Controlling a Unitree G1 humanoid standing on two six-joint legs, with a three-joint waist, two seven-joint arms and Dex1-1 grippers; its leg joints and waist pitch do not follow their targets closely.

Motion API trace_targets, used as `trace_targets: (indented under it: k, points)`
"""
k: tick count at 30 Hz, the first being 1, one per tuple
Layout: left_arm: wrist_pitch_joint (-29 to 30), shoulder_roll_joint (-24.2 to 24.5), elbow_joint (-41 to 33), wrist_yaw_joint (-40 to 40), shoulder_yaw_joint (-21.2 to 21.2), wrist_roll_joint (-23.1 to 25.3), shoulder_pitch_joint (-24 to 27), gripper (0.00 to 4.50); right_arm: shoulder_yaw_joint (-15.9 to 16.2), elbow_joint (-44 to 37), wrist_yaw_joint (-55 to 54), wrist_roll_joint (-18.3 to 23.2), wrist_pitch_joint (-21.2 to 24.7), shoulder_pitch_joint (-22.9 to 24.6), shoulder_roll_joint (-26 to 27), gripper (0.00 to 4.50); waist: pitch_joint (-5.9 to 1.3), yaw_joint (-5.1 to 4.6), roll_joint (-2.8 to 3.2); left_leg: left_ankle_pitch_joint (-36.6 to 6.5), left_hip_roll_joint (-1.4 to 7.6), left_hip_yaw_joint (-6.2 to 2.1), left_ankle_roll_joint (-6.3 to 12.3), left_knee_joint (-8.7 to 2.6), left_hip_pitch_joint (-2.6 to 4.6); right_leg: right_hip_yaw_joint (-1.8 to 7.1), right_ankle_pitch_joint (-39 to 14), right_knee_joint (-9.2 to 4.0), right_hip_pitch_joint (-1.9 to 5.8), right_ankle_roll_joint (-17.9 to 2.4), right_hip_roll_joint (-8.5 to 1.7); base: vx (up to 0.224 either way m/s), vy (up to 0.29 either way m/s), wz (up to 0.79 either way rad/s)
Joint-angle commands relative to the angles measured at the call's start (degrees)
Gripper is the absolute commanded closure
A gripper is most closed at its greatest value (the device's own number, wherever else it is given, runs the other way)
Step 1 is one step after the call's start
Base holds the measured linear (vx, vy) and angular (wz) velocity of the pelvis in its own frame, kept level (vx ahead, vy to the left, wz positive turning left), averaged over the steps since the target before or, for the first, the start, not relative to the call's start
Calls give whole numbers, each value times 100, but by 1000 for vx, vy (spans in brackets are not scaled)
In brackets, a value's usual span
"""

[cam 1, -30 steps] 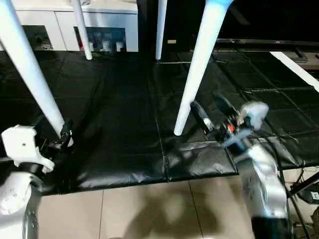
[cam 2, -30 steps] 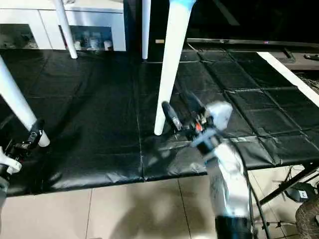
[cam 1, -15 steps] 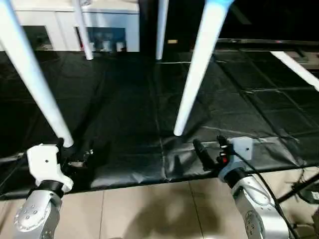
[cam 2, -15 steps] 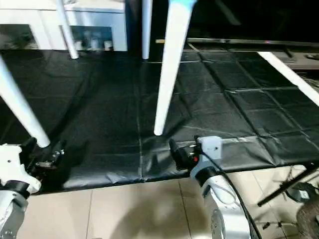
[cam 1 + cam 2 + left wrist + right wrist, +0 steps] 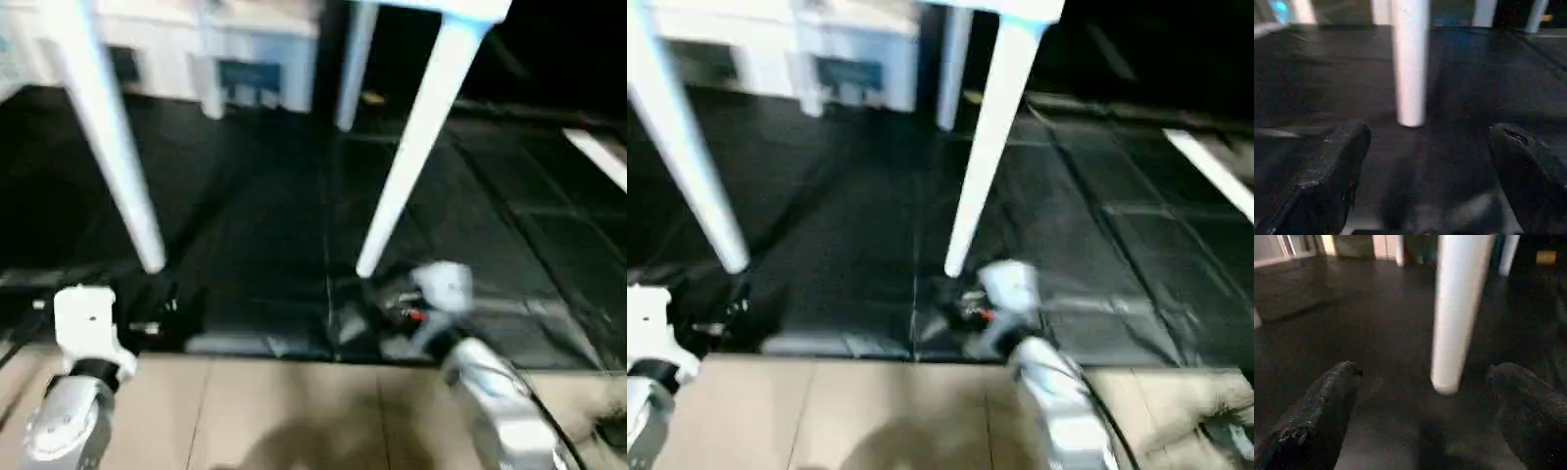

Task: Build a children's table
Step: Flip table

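Observation:
The children's table stands upright on the black mat (image 5: 255, 225), its top's edge (image 5: 431, 8) at the upper border. Two near legs (image 5: 108, 147) (image 5: 416, 147) slant down to the mat, and two far legs (image 5: 211, 88) (image 5: 355, 69) stand behind. My left gripper (image 5: 162, 305) sits low in front of the near left leg's foot, open and apart from it. The left wrist view has that leg (image 5: 1410, 63) beyond the spread fingers (image 5: 1327, 181). My right gripper (image 5: 387, 311) is open just before the near right leg's foot (image 5: 1447, 382), its fingers (image 5: 1317, 416) wide.
A white cabinet with glass doors (image 5: 245, 59) stands behind the mat. Beige tile floor (image 5: 294, 411) lies in front of the mat's near edge. A white strip (image 5: 598, 157) crosses the mat at the far right.
The camera has tilted. My left gripper let go of the near left leg's foot and drew back. My right arm pulled back and down from beside the near right leg.

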Motion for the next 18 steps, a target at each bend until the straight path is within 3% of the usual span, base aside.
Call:
trace_targets:
  k: [1,2,3,4,5,6,7,8,9,12,15,16,18]
  points:
    - [-42,100,-73,13,42,108,-60,18,-23,-199,-298,-34,211,48,116,0,-163,154,31,-216,164,-73,282,-250,-211,886,-1009,-974,303,311,-1171,0,0,0]
    - [-12,113,-73,16,48,103,-71,18,-20,-190,-416,-165,219,59,107,0,-181,136,131,-29,191,-45,279,-486,-124,687,-426,-899,283,-141,-939,0,0,0]
    - [5,120,-73,18,53,97,-78,18,-15,-178,-493,-258,196,64,98,0,-302,71,332,298,377,-26,403,-811,241,269,414,-700,139,-610,-488,17,103,7]
    - [0,122,-69,16,57,89,-84,18,-14,-162,-549,-328,127,62,94,0,-323,-29,326,412,527,-116,608,-814,383,176,769,-443,-16,-664,-274,17,103,7]
    - [-146,169,-20,-85,28,68,-81,18,-21,-137,-473,-238,145,54,77,0,-329,-103,446,162,741,-212,597,-875,393,171,771,-356,-66,-729,-331,11,116,7]
    - [-170,179,-11,-105,20,63,-80,18,-27,-133,-472,-219,140,51,80,0,-283,-137,414,-556,638,-113,381,-935,286,216,769,-472,13,-754,-433,3,76,-2]
    - [-221,199,17,-136,4,61,-77,18,-42,-117,-443,-141,149,37,80,0,-279,-128,381,-981,482,3,103,-940,240,260,882,-580,80,-779,-518,3,76,-2]
    - [-234,205,33,-136,-3,72,-78,18,-32,-102,-437,-158,109,21,55,0,-275,-142,336,-1023,428,49,20,-935,205,286,968,-609,119,-745,-546,-8,53,-7]
    - [-234,205,33,-136,-3,72,-78,18,-32,-102,-437,-158,109,21,55,0,-247,-151,331,-1186,391,101,-166,-958,188,329,857,-659,123,-640,-579,0,0,0]
    - [-234,205,33,-136,-3,72,-78,18,-32,-102,-437,-158,109,21,55,0,-193,-284,281,-1844,374,152,-439,-1027,208,367,-231,-769,114,-459,-616,0,0,0]
    - [-234,205,33,-136,-3,72,-78,18,-32,-102,-437,-158,109,21,55,0,-170,-357,252,-2058,374,190,-523,-1053,189,372,-1063,-848,90,-349,-620,0,0,0]
    - [-234,205,33,-136,-3,72,-78,18,-32,-102,-437,-158,109,21,55,0,-174,-360,241,-2034,376,207,-513,-1044,202,390,-1223,-866,69,-321,-627,0,0,0]
    - [-234,205,33,-136,-3,72,-78,18,-32,-102,-437,-158,109,21,55,0,-188,-368,230,-1807,382,228,-474,-1027,199,411,-1002,-855,66,-326,-622,0,0,0]
